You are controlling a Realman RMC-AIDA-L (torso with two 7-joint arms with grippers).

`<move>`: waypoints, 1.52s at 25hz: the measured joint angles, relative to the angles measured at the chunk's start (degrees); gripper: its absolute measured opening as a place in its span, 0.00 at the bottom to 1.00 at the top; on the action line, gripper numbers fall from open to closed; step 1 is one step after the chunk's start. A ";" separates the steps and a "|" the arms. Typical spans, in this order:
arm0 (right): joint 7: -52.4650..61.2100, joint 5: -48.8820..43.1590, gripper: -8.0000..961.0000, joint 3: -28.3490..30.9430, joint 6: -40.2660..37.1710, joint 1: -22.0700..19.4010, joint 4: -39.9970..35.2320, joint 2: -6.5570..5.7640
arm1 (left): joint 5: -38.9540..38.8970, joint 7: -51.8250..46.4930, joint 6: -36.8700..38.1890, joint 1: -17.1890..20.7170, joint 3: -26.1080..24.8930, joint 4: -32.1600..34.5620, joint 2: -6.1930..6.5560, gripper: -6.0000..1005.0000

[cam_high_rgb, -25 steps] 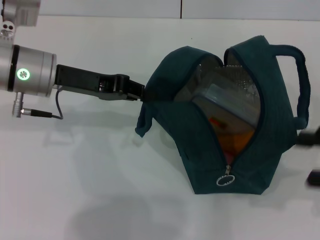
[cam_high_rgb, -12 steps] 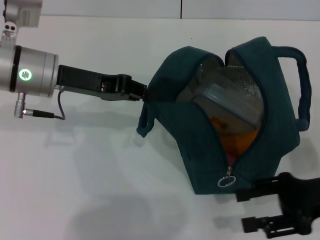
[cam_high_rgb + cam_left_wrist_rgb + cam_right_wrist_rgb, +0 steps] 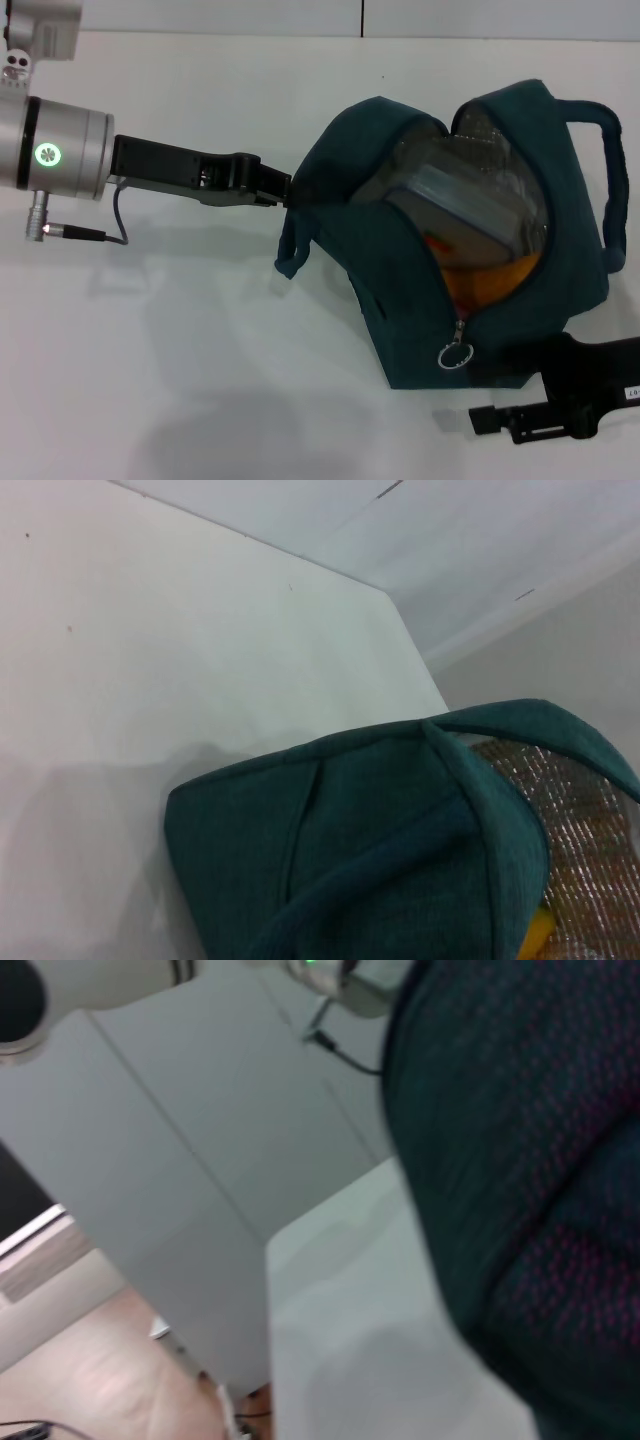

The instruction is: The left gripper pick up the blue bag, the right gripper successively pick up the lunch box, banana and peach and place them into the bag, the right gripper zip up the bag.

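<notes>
Worktop point(image 3: 200, 380) surface is plain white and carries the blue bag point(image 3: 400, 300) toward its right side, nearer the far edge than the robot's edge. Bag orientation: lying with its mouth upward and partly unzipped, the silver foil lining point(image 3: 480, 150) exposed at the far end. The ring-pull zipper point(image 3: 455, 353) sits at the near end of the opening, and one looped handle point(image 3: 612, 190) stands out on the bag's right side.

Contents visible through the opening: the lunch box point(image 3: 470, 205), a clear container lying tilted in the upper part of the cavity, and beneath it an orange-yellow mass consistent with the banana point(image 3: 495, 280). The peach cannot be identified.

The left gripper point(image 3: 280, 188) reaches in horizontally from the left edge of the worktop, silver wrist with green light behind it. Its fingers are clamped on the bag's left-side fabric at the second handle point(image 3: 290, 245), which droops below the grip point. The left wrist view shows the bag's teal fabric and foil lining close up.

The right gripper point(image 3: 490, 405) lies low over the near right corner of the worktop, just beside the bag's near end and close to the zipper ring. Its two black fingers are apart, holding nothing.
</notes>
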 joint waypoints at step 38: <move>-1.99 3.91 0.57 -2.18 8.50 1.06 1.94 1.85 | 0.02 0.33 0.03 -0.43 0.12 0.05 -0.20 0.05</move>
